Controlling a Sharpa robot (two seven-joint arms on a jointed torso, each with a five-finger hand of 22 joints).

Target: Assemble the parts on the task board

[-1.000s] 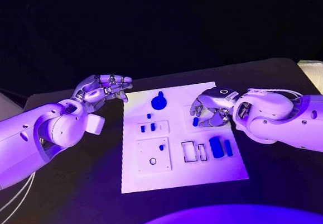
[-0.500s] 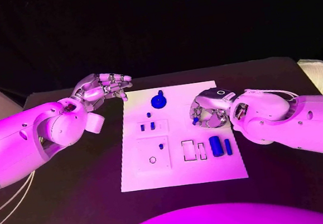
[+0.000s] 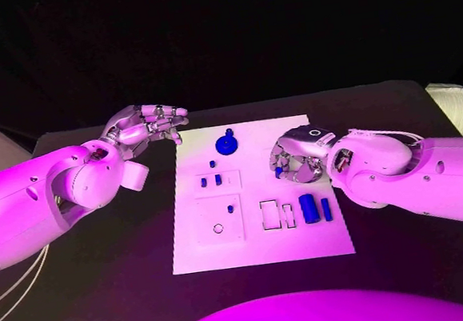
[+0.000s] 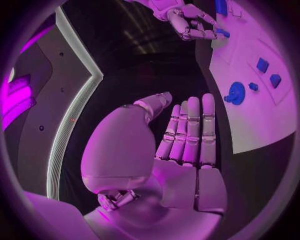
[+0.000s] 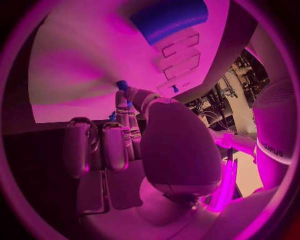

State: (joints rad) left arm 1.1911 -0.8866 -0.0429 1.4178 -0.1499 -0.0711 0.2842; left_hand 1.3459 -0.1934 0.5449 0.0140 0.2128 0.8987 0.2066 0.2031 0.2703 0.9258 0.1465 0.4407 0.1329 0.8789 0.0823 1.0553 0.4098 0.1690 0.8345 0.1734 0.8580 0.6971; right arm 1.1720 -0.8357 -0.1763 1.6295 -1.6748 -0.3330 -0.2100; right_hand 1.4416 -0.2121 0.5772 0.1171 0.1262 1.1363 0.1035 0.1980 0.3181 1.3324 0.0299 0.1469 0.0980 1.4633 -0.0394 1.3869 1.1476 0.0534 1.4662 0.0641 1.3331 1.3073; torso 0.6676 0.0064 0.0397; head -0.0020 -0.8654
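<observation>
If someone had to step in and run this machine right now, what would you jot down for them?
Right robot hand: over the task board's right edge, pinching a small blue part at its fingertips.
Left robot hand: holds nothing, raised off the board's far-left corner, fingers together in its wrist view.
On the board: round blue knob at the far end, two small blue pieces in the left middle, a blue cylinder and a thin blue bar beside empty rectangular slots.
Done: one part picked up.
Left: seat it, then the loose parts, it seems.
</observation>
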